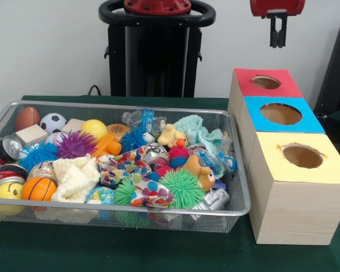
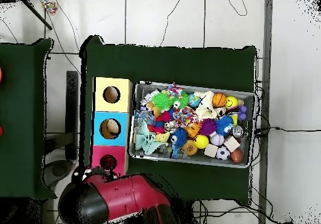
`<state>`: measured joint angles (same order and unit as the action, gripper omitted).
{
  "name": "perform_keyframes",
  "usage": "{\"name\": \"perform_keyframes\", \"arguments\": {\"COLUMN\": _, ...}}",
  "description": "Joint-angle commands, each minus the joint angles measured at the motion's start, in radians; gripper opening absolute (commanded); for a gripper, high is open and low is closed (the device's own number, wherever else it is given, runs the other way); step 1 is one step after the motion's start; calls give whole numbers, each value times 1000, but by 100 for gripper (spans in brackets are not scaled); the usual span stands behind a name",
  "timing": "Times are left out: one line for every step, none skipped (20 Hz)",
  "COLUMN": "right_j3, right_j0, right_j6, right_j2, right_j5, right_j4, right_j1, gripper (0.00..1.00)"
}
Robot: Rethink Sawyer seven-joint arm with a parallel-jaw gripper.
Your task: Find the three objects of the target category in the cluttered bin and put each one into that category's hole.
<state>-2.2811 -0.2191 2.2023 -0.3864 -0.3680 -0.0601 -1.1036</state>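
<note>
The silver wire-mesh bin (image 1: 175, 222) stands on the green table, full of toys; it also shows in the overhead view (image 2: 133, 124). The yellow duck (image 1: 171, 136) lies near the bin's middle back. The brown teddy bear (image 1: 200, 171) lies at the front right, beside a green pom ball. I cannot make out the tiger. The red-topped box's hole (image 1: 266, 82) is at the far right, also seen in the overhead view (image 2: 108, 162). My gripper (image 1: 277, 39) hangs high above that hole, fingers close together and nothing between them.
A blue-topped box (image 1: 306, 122) and a yellow-topped box (image 1: 328, 170) stand in a row in front of the red one. The bin also holds an orange basketball (image 1: 38, 188), spiky pom balls (image 1: 184, 188), cans, cloths, wooden blocks and other balls. The red arm (image 2: 125, 196) lies beside the boxes.
</note>
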Motion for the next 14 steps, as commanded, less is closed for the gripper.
{"name": "perform_keyframes", "arguments": {"right_j3": -59, "right_j0": -70, "right_j6": 40, "right_j2": -140, "right_j5": 51, "right_j4": 68, "right_j1": 39, "gripper": 0}}
{"name": "perform_keyframes", "arguments": {"right_j3": -61, "right_j0": -76, "right_j6": 40, "right_j2": -143, "right_j5": 53, "right_j4": 67, "right_j1": 39, "gripper": 0}}
{"name": "perform_keyframes", "arguments": {"right_j3": -65, "right_j0": -82, "right_j6": 39, "right_j2": -147, "right_j5": 54, "right_j4": 66, "right_j1": 38, "gripper": 0}}
{"name": "perform_keyframes", "arguments": {"right_j3": -69, "right_j0": -89, "right_j6": 38, "right_j2": -152, "right_j5": 54, "right_j4": 65, "right_j1": 37, "gripper": 0}}
{"name": "perform_keyframes", "arguments": {"right_j3": -74, "right_j0": -98, "right_j6": 38, "right_j2": -158, "right_j5": 57, "right_j4": 64, "right_j1": 37, "gripper": 0}}
{"name": "perform_keyframes", "arguments": {"right_j3": -80, "right_j0": -104, "right_j6": 38, "right_j2": -164, "right_j5": 61, "right_j4": 63, "right_j1": 37, "gripper": 0}}
{"name": "perform_keyframes", "arguments": {"right_j3": -78, "right_j0": -108, "right_j6": 34, "right_j2": -164, "right_j5": 62, "right_j4": 54, "right_j1": 41, "gripper": 0}}
{"name": "perform_keyframes", "arguments": {"right_j3": -62, "right_j0": -102, "right_j6": 11, "right_j2": -141, "right_j5": 30, "right_j4": 22, "right_j1": 41, "gripper": 0}}
{"name": "perform_keyframes", "arguments": {"right_j3": -46, "right_j0": -96, "right_j6": -12, "right_j2": -118, "right_j5": -2, "right_j4": -10, "right_j1": 40, "gripper": 0}}
{"name": "perform_keyframes", "arguments": {"right_j3": -18, "right_j0": -93, "right_j6": -41, "right_j2": -84, "right_j5": -47, "right_j4": -61, "right_j1": 42, "gripper": 0}}
{"name": "perform_keyframes", "arguments": {"right_j3": 1, "right_j0": -105, "right_j6": -70, "right_j2": -64, "right_j5": -89, "right_j4": -98, "right_j1": 49, "gripper": 0}}
{"name": "perform_keyframes", "arguments": {"right_j3": 25, "right_j0": -118, "right_j6": -95, "right_j2": -47, "right_j5": -112, "right_j4": -136, "right_j1": 64, "gripper": 0}}
{"name": "perform_keyframes", "arguments": {"right_j3": 44, "right_j0": -136, "right_j6": -112, "right_j2": -36, "right_j5": -116, "right_j4": -169, "right_j1": 84, "gripper": 0}}
{"name": "perform_keyframes", "arguments": {"right_j3": 70, "right_j0": -146, "right_j6": -117, "right_j2": -21, "right_j5": -122, "right_j4": -202, "right_j1": 112, "gripper": 0}}
